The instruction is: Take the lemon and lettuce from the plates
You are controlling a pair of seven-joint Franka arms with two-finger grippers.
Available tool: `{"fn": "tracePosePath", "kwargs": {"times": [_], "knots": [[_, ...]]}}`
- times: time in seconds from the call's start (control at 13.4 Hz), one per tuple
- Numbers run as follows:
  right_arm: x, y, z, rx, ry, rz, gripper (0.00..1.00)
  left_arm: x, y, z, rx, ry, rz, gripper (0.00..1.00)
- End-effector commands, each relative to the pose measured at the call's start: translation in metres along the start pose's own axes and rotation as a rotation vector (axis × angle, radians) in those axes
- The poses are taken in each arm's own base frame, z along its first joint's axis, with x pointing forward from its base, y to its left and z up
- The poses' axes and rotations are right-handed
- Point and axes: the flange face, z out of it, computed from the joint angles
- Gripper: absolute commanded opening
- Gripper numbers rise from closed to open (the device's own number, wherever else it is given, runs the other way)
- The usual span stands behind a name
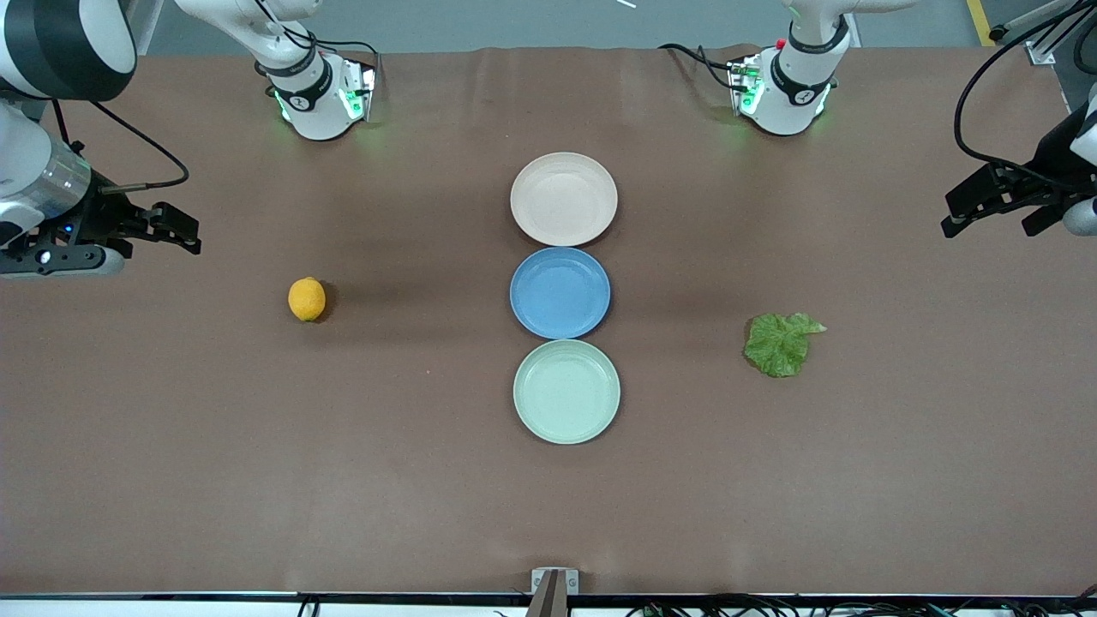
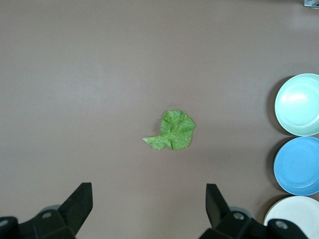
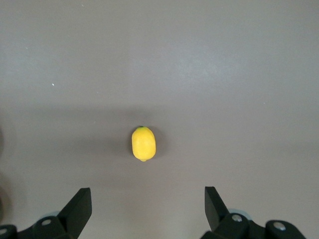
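The lemon (image 1: pixel 307 299) lies on the bare table toward the right arm's end, on no plate; it also shows in the right wrist view (image 3: pixel 143 143). The lettuce (image 1: pixel 782 344) lies flat on the table toward the left arm's end, also on no plate, and shows in the left wrist view (image 2: pixel 173 131). The beige-pink plate (image 1: pixel 564 198) and the mint green plate (image 1: pixel 566 391) stand empty mid-table. My right gripper (image 1: pixel 182 233) (image 3: pixel 148 195) is open and empty, up over the table's right-arm end. My left gripper (image 1: pixel 986 224) (image 2: pixel 148 191) is open and empty, up over the left-arm end.
An empty blue plate (image 1: pixel 560 292) sits between the two task plates, the three in a row down the table's middle. The plates also show in the left wrist view: mint (image 2: pixel 299 104), blue (image 2: pixel 299 166), beige-pink (image 2: pixel 294 216). Brown tabletop surrounds everything.
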Motion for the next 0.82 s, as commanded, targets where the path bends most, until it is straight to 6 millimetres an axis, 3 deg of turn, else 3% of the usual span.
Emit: {"fn": "tracePosePath", "kwargs": {"times": [0.0,0.75], "knots": [[-0.013,0.000,-0.005,0.018,0.023,-0.005,1.00,-0.003,0.001,-0.013,-0.001,0.033,0.044,1.00],[-0.011,0.004,-0.002,0.018,0.029,-0.005,1.00,-0.002,-0.010,-0.010,0.005,0.024,0.088,1.00]]}}
